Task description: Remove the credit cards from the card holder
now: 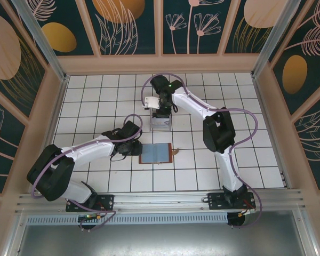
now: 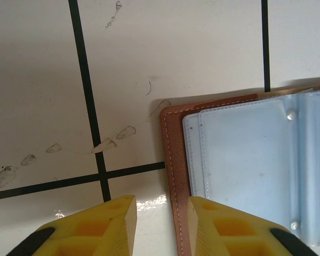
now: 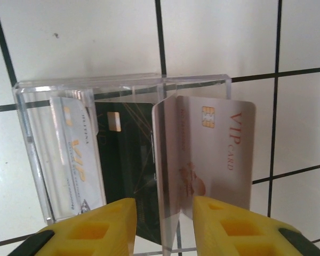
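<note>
The right gripper [image 3: 164,226] hides the lower edge of the pink card [image 3: 224,154].

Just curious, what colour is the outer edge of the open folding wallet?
Brown leather with pale stitching on the folding wallet; clearest in the left wrist view.

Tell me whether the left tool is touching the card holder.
Cannot tell. In the left wrist view, one finger of the left tool overlaps the card holder near its brown edge, but whether it presses or hovers is not visible.
</note>
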`<state>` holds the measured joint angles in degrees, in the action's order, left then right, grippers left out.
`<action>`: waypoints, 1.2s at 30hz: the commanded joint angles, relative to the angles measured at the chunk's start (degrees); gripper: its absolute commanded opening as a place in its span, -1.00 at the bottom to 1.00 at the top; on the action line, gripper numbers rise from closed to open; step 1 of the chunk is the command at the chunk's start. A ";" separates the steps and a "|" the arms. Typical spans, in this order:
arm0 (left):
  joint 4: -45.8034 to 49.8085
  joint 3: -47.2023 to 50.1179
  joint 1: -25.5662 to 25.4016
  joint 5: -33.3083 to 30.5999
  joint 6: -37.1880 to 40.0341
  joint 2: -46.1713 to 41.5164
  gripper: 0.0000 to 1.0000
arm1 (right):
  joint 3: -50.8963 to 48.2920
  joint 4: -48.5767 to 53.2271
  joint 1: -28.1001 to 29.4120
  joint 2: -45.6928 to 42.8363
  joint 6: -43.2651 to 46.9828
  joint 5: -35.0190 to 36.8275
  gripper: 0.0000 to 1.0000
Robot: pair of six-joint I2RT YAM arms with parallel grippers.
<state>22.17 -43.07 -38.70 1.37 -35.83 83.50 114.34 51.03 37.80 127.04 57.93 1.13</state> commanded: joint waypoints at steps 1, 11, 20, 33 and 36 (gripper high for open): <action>1.08 0.03 -0.05 -0.65 0.24 -1.07 -0.35 | 1.41 -2.51 -0.36 0.67 -0.59 3.06 -0.32; 0.94 0.18 0.00 -0.70 0.24 -0.97 -0.35 | 1.76 -8.40 -0.49 0.48 0.91 7.80 -0.33; 0.85 0.26 0.02 -0.84 0.17 -1.05 -0.35 | 1.02 -12.74 -0.54 0.44 0.95 10.99 -0.33; 0.85 0.18 0.02 -0.68 0.28 -1.06 -0.34 | -2.87 -15.45 -0.21 -2.47 -1.48 11.80 -0.32; 0.77 -0.08 -0.04 -0.66 0.41 -0.79 -0.35 | -5.31 -12.69 0.53 -5.60 -1.68 7.90 -0.31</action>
<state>22.15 -43.07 -38.70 1.34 -35.81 83.50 111.22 35.97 37.58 126.37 57.65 11.81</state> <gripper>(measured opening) 0.328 0.341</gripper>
